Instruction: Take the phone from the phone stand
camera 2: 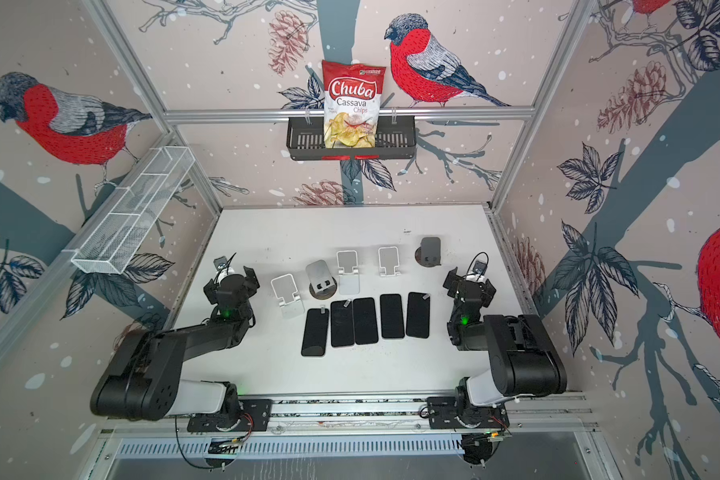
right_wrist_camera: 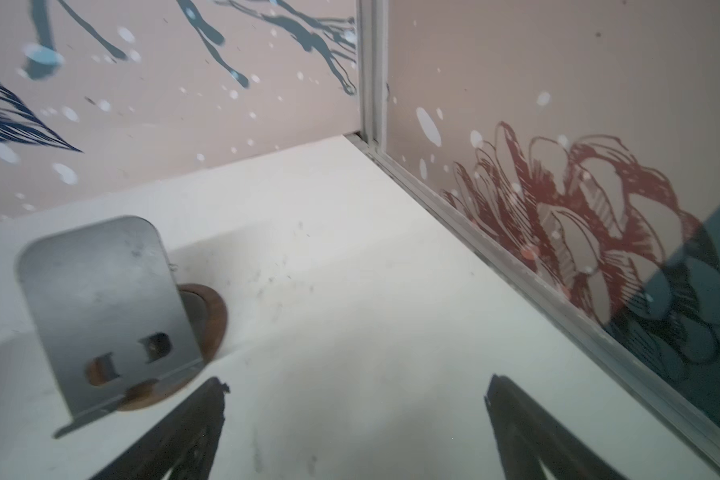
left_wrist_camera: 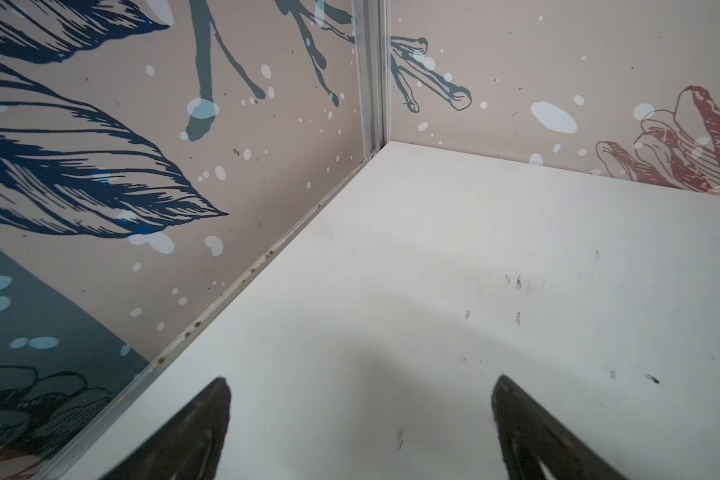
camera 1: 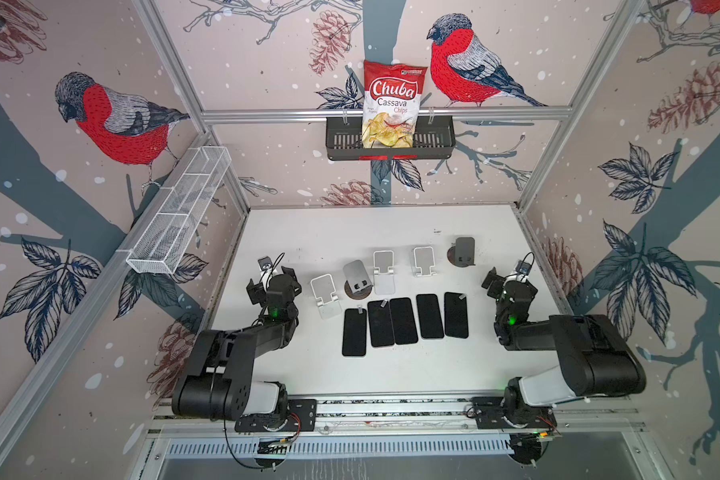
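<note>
Several black phones [camera 1: 404, 321] [camera 2: 366, 321] lie flat in a row mid-table in both top views. Behind them stand several phone stands, each holding nothing: white ones [camera 1: 325, 291] [camera 1: 383, 266] and grey ones on round wooden bases [camera 1: 357, 276] [camera 1: 464, 249]. My left gripper [camera 1: 273, 281] [camera 2: 230, 282] hovers left of the row, open and empty; its wrist view shows only bare table between the fingers [left_wrist_camera: 208, 419]. My right gripper [camera 1: 510, 282] [camera 2: 470, 284] [right_wrist_camera: 356, 386] is open to the right, beside the far-right grey stand [right_wrist_camera: 100, 307].
A black basket [camera 1: 433, 141] on the back wall holds a Chuba chips bag [camera 1: 391, 104]. A white wire basket [camera 1: 179, 216] hangs on the left wall. Patterned walls close in the table [camera 1: 350, 232] on three sides; the arms' rail [camera 1: 391, 405] runs along the front.
</note>
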Tool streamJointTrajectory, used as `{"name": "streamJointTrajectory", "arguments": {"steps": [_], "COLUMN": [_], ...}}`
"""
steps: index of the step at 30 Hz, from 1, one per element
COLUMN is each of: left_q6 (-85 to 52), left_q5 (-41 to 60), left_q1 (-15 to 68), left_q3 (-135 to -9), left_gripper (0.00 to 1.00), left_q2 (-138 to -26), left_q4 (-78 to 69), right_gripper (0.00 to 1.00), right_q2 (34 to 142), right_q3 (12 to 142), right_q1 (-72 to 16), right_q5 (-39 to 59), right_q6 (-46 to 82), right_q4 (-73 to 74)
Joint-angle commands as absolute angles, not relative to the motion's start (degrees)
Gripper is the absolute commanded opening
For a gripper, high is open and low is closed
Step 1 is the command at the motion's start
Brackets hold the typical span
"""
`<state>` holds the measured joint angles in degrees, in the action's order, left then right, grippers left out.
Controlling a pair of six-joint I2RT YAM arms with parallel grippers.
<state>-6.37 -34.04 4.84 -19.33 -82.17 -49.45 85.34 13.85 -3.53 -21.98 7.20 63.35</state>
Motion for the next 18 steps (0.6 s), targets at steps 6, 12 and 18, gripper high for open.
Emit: {"name": "streamJointTrajectory", "arguments": {"steps": [6, 12, 18], "left_q6": [-4.7, -2.3, -2.8], "left_q5": [-24.7, -21.1, -23.3], "left_q1": [3.6, 3.6, 4.4], "left_q3": [-20.6, -9.1, -12.2], "left_gripper": [0.97, 0.99, 0.99], "left_q2": [-86.9, -90.1, -89.4], "left_q4": [-59.9, -84.2, -77.2], "right_gripper": [0.99, 0.99, 0.99], "right_q2": [85.3, 85.4, 85.3], "right_q3": [13.8, 13.8, 13.8], "right_q1": [-3.1, -3.1, -3.1], "right_q5": [-18.9, -18.9, -18.9], "right_q6": [6.1, 6.2, 6.2], "right_q4": [67.5, 67.7, 67.6]}}
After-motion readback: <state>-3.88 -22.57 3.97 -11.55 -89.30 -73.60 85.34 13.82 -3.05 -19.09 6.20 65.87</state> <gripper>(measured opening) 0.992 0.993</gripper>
